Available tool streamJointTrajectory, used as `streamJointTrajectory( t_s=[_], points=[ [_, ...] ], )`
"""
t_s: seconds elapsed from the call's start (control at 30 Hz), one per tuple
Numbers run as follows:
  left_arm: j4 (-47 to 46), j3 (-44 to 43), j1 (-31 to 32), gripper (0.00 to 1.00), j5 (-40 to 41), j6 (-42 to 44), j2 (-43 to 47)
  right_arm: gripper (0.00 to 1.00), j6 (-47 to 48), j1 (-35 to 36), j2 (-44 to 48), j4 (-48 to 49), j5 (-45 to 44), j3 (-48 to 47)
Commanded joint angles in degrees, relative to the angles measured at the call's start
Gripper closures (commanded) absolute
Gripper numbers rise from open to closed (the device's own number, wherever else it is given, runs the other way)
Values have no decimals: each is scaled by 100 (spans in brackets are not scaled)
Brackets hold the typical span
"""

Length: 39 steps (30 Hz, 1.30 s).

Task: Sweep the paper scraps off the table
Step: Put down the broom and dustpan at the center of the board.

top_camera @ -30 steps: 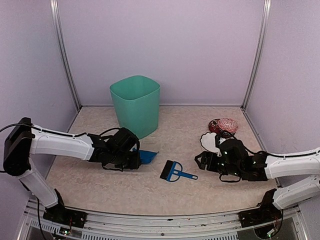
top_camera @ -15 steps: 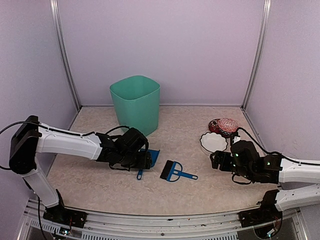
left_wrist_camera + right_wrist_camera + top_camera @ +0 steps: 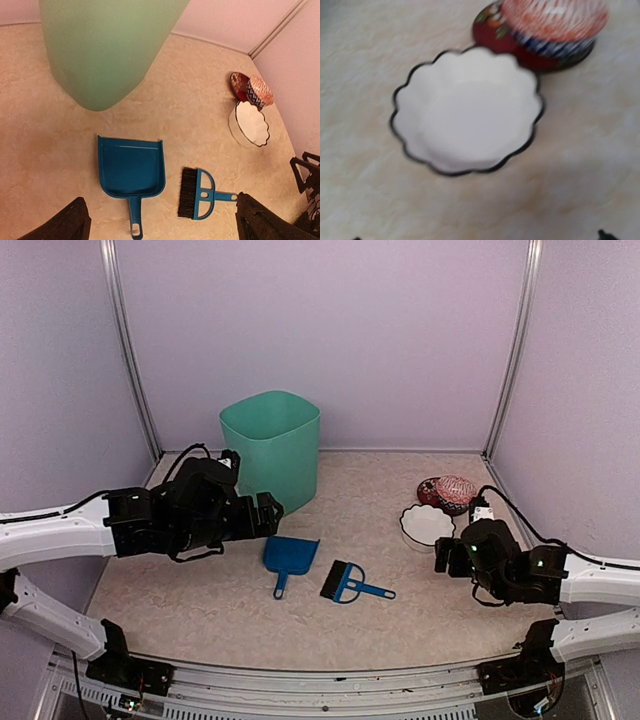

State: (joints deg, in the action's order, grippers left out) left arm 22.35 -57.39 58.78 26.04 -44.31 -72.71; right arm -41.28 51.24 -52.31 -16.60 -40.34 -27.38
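Hovering near the blue dustpan, your left gripper is spread, empty; your right gripper, also spread, faces the white bowl.

beige marbled table; flat

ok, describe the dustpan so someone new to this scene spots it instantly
Find the tall green plastic bin at the back of the beige marbled table. Just in front of it lies the flat blue plastic dustpan, with its handle pointing toward the near edge. Unlike the small blue hand brush to its right, it is an open scoop with no black bristles.
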Motion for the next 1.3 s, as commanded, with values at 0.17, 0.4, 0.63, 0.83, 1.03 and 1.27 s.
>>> streamJointTrajectory(
  t_s=[0.17, 0.4, 0.63, 0.83, 1.03, 1.27],
  points=[
    [346, 441, -557, 1, 761, 369, 1474, 0, 1621, -115, 518, 980, -1172, 152],
    [-196, 1133, -1047, 1, 1202, 1135, 2597, 0, 3379, -642, 560, 2382, -1136, 507],
    [-1300, 2185, -1214, 1, 2238, 1897, 3357, 0, 5058, -1339, 177, 3936, -85, 998],
    [-2422, 3134, -1606, 1, 2183, 2728, 3511, 0, 5513, -2264, -150, 5068, 975, 1389],
    [-3027, 3486, -2431, 1, 1539, 3026, 3097, 0, 5272, -3301, -793, 6691, 1864, 1819],
    [-3594, 3561, -3398, 1, 633, 3461, 2839, 0, 4970, -3947, -1831, 8005, 2607, 1995]
  ],
)
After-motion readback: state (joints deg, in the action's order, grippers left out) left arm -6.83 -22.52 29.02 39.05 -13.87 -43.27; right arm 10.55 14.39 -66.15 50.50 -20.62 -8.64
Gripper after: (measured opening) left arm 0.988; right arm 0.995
